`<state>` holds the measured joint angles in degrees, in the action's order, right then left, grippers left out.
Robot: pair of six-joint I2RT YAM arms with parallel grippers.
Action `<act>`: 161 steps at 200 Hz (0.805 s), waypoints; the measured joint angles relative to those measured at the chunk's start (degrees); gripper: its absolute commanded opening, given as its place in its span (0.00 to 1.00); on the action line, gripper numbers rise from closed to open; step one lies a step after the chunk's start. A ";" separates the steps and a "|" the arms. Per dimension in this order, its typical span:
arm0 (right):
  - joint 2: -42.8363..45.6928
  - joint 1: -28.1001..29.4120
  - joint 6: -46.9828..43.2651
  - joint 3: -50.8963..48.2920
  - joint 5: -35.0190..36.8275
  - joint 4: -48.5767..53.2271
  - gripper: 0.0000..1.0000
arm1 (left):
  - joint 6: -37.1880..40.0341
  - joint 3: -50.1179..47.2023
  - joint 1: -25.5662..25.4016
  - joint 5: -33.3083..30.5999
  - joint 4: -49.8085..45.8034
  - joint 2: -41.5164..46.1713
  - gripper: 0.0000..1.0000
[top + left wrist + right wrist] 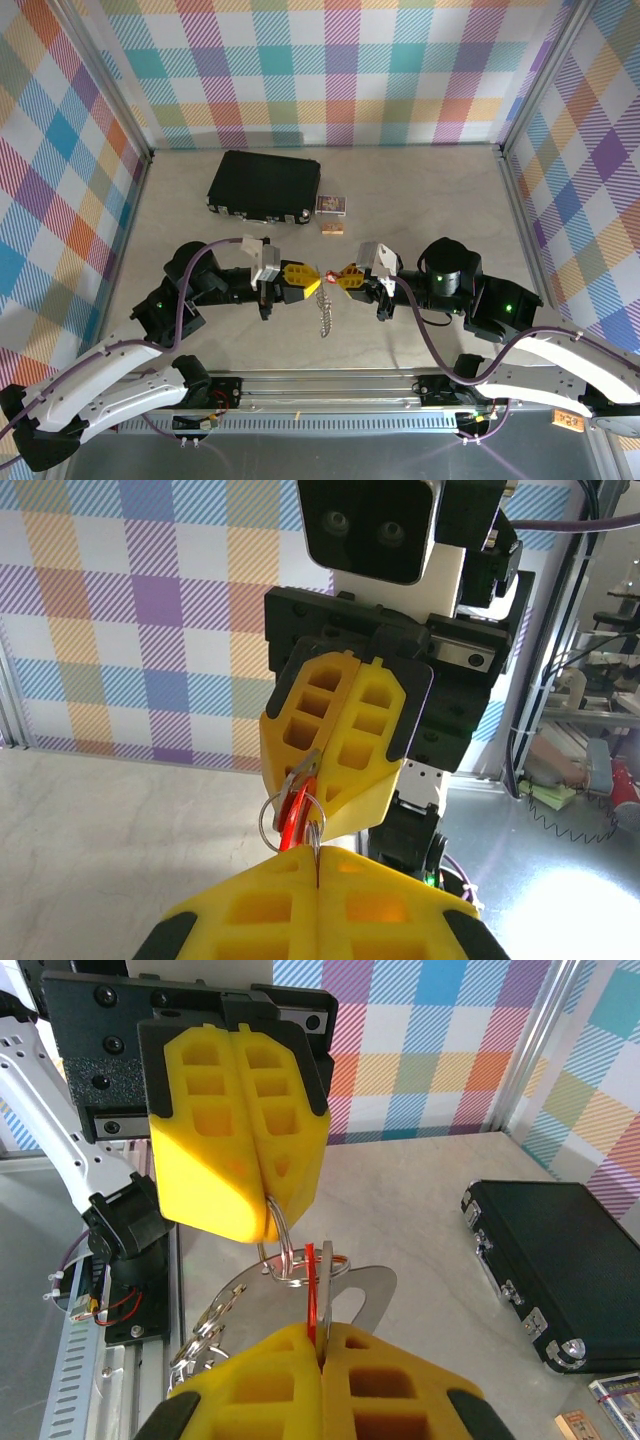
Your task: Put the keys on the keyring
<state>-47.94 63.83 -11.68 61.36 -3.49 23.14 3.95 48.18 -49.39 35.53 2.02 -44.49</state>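
Left wrist view: the left gripper (316, 858) is seen closed tight, with a thin wire loop nipped at its tips. That loop is judged to be the metal ring (286, 1242) of the keyring (311, 1285). The right gripper (320, 1335), tip to tip with it, is likewise pressed together and clamped on the keyring's red tag, which is seen edge-on. The keyring is thus held between both grippers, above the counter (430, 200), on the near side of the black case (265, 185) and well apart from it. A metal chain and a flat metal plate hang from that pinch, further from the black case, toward the arm bases. Whether any of the keys is already threaded on the ring cannot be told. The threading step is judged to be in hand. For the next move, the ring's coil would have to be prised apart and a key's hole fed onto the free end, with the tag held steady. A slip could let the bunch drop to the counter.
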 measured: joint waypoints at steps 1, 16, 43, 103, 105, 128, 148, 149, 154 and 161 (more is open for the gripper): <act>0.00 0.00 0.00 0.00 -0.02 0.00 0.00 | -0.02 0.02 0.00 -0.02 0.00 -0.07 0.00; 0.00 0.00 0.00 0.00 -0.20 0.00 0.00 | 0.00 0.33 0.00 -0.02 -0.48 -0.85 0.00; 0.00 0.00 -0.07 0.00 -0.17 0.02 0.00 | 0.26 0.74 0.00 -0.02 -1.79 -2.36 0.00; 0.00 0.00 -1.11 0.00 0.57 0.52 0.00 | 1.51 2.38 0.00 0.24 -5.03 -3.15 0.00; 0.00 0.00 -1.11 0.00 0.63 0.52 0.00 | 1.49 2.38 0.00 0.24 -5.07 -3.15 0.00; -0.13 0.00 -1.29 0.02 1.81 1.27 0.00 | 1.92 2.58 0.00 0.24 -6.34 -3.15 0.00; -0.83 0.00 -1.36 0.02 2.99 1.79 0.00 | 2.14 2.60 0.00 -0.02 -7.41 -3.15 0.00; -0.87 0.00 -1.33 0.02 3.08 1.81 0.00 | 2.16 2.60 0.00 -0.07 -7.52 -3.15 0.00; -1.03 0.00 -1.33 0.04 3.32 1.97 0.00 | 2.16 2.60 0.00 -0.15 -7.78 -3.13 0.00; -1.25 0.02 -1.38 0.11 3.74 2.23 0.00 | 2.16 2.58 0.02 -0.35 -7.96 -3.13 0.00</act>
<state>-49.19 63.86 -13.06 61.47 0.25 25.36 6.11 50.76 -49.36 35.18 -5.93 -47.62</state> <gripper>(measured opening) 0.055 0.063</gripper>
